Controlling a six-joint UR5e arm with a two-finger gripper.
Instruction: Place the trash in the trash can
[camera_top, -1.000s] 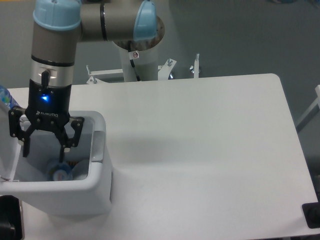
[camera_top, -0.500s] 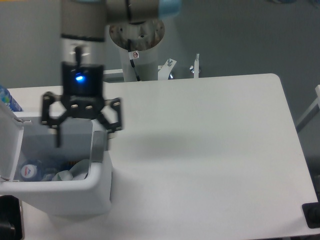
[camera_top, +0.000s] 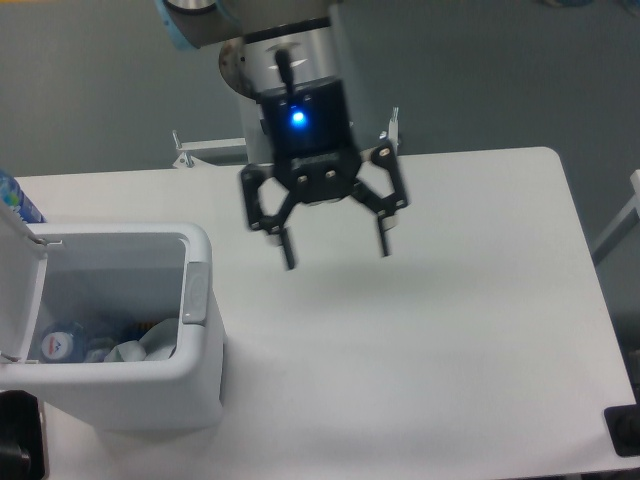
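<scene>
Left of and below the splayed, empty fingers (camera_top: 287, 250), you'll find bottle (camera_top: 58, 343) and tissue (camera_top: 135, 350) lying inside the trash can (camera_top: 195, 345); your gripper (camera_top: 335, 250) looks finished.

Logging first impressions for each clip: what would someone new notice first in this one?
The gripper hangs open and empty above the middle of the white table, a blue light glowing on its body, jaws spread wide. At the left edge stands the big white trash can with its lid up. Inside it lie a crumpled tissue and a crushed bottle.
</scene>
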